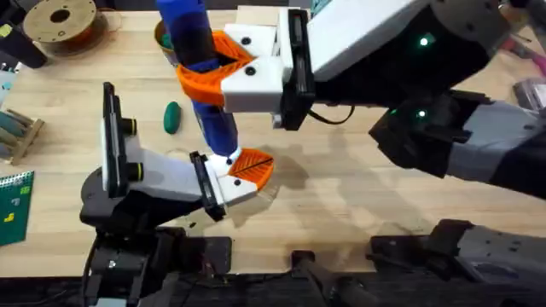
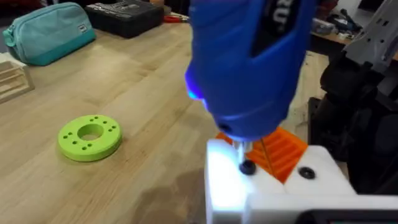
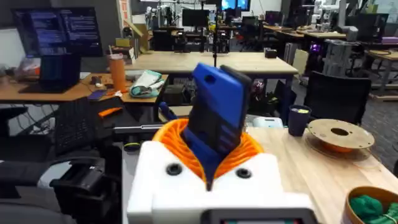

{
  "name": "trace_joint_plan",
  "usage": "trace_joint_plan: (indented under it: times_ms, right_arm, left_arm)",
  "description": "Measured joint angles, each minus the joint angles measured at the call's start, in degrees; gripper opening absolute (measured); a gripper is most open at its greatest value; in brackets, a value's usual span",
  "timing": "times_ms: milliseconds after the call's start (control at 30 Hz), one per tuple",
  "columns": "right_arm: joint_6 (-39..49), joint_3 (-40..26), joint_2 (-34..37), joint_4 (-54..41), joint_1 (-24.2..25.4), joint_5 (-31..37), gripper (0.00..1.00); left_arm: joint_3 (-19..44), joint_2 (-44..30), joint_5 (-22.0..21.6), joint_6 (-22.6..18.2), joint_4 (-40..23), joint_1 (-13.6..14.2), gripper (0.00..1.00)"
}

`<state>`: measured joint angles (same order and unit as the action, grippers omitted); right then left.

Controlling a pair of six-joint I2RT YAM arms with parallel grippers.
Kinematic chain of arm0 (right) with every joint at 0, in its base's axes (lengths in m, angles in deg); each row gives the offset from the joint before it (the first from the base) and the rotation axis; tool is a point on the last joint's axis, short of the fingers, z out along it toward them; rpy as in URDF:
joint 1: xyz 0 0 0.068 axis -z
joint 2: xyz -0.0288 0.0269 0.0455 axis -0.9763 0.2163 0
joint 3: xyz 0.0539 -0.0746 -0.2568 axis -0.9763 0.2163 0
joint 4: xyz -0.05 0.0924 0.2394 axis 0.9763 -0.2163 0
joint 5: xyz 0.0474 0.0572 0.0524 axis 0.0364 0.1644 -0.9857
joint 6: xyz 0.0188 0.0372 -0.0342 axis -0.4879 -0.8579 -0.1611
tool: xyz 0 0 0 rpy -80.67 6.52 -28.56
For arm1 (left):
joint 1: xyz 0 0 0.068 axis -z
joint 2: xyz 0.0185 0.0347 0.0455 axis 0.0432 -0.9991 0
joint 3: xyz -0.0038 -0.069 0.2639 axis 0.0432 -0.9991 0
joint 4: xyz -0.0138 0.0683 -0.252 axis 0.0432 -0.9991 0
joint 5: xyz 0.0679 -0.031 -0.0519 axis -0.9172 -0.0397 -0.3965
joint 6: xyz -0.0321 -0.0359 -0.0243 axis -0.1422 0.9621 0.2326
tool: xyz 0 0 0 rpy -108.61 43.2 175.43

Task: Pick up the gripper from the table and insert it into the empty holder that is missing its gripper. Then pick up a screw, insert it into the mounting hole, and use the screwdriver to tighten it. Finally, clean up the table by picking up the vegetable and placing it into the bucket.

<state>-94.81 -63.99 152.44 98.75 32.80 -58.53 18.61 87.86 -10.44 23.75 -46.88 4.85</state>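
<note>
My right gripper (image 1: 209, 64) (image 3: 214, 146) reaches in from the right, shut on the blue screwdriver (image 1: 205, 77) (image 3: 217, 112). It holds the tool bit-down over the left arm's jaw. The bit (image 2: 242, 152) rests on a black screw (image 2: 247, 167) in the white holder (image 1: 223, 175) (image 2: 224, 183). The orange gripper (image 1: 254, 166) (image 2: 286, 152) sits in that holder. My left gripper (image 1: 256, 164) (image 2: 280, 149) lies low on the table (image 1: 358, 188), its orange pads together with nothing between them. The dark green vegetable (image 1: 173, 117) lies on the table left of the screwdriver. The bucket (image 1: 162, 34) (image 3: 373, 202) stands behind, partly hidden by the tool.
A brown filament spool (image 1: 60, 21) (image 3: 339, 134) stands at the back left. A bright green ring disc (image 2: 90, 137) lies on the wood, with a teal pouch (image 2: 50, 31) farther off. A green spiral notebook (image 1: 13, 205) sits at the left edge.
</note>
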Motion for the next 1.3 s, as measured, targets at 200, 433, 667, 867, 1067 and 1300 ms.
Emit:
trace_joint_plan:
  times_ms: [200, 433, 667, 867, 1067, 1300]
  right_arm:
    - [-0.03, 0.00, 0.00, 0.00, 0.00, -0.02, 0.008]
    - [-1.48, 0.00, 0.00, 0.01, 0.00, -0.02, 0.008]
    - [-1.75, 0.00, 0.00, -0.41, 0.00, -0.02, 0.008]
    - [-1.68, 0.00, 0.00, -0.87, 0.00, 0.02, 0.008]
    - [-1.64, -0.02, 0.00, -1.13, 0.00, 0.02, 0.008]
    - [-1.64, -0.13, 0.00, -1.33, 0.00, 0.02, 0.008]
  left_arm:
    - [0.00, 0.00, 0.00, 0.00, 0.00, 0.00, 0.004]
    - [0.00, 0.00, -0.01, 0.00, 0.01, 0.00, 0.004]
    - [0.00, 0.00, 0.00, 0.00, 0.00, 0.00, 0.004]
    - [0.00, 0.00, 0.00, 0.00, 0.00, 0.00, 0.004]
    - [0.00, 0.00, 0.02, 0.00, 0.00, 0.00, 0.004]
    - [0.00, 0.00, 0.02, 0.00, 0.00, 0.00, 0.004]
